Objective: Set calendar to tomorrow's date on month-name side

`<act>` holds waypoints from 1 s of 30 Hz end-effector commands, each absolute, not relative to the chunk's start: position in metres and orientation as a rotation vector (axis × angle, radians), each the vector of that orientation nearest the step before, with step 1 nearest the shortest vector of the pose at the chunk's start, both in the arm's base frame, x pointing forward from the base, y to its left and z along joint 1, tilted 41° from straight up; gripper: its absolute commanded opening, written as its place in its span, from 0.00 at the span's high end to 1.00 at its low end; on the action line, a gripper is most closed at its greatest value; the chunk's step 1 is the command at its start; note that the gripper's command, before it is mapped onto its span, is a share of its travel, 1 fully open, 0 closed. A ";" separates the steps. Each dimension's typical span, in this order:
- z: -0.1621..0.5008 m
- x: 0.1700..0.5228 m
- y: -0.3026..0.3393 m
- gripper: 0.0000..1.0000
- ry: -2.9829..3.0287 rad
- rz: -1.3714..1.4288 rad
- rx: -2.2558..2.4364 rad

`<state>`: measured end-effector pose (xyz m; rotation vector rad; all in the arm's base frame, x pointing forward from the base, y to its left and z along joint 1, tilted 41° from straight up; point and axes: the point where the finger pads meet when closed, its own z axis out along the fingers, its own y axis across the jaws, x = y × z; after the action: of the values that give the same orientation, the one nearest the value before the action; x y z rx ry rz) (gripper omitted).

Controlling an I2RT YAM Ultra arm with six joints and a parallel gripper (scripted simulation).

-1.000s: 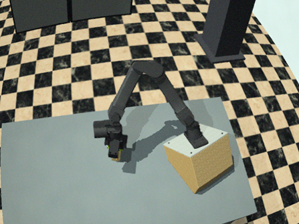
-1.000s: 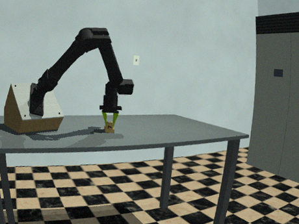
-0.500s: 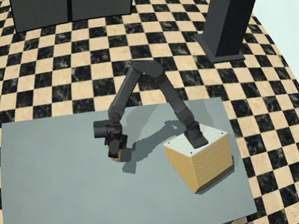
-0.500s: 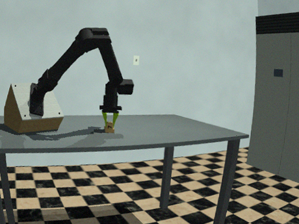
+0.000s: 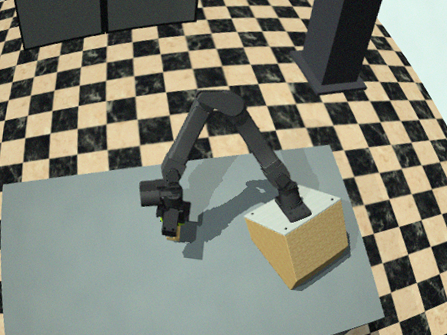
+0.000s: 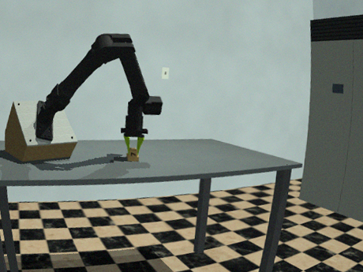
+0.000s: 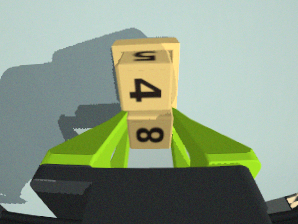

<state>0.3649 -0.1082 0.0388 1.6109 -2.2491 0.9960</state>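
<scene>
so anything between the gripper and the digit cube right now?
No. The gripper is already shut on the cube; its green fingers sit on either side, with nothing between. The cube sits low at the table. The tray shows in the wrist view.

A black arm [image 6: 104, 57] is rising from a slanted wooden base block [image 6: 21, 143] that is standing at the left end of a grey table [image 6: 214, 154]; it is arching up to an elbow and then dropping straight down toward the tabletop. The gripper [image 6: 134, 145] is pointing downward, its green fingers [image 6: 127, 142] closing around a small tan cube [image 6: 133, 155] that is sitting at the table surface; whether the cube is touching the table cannot be told. Shadows of arm and block are lying across the tabletop. A checkered floor [image 6: 167, 235] is spreading beneath; a tall grey cabinet [image 6: 348, 116] is standing at the right, and a small wall plate [image 6: 165, 73] is showing on the pale wall behind.
</scene>
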 end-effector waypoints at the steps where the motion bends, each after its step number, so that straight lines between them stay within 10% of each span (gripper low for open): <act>1: 0.040 0.368 -0.101 0.74 -2.248 1.000 1.645; 30: 0.054 0.373 -0.098 0.55 -2.273 1.026 1.634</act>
<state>0.3645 -0.1082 0.0387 1.6111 -2.2479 0.9938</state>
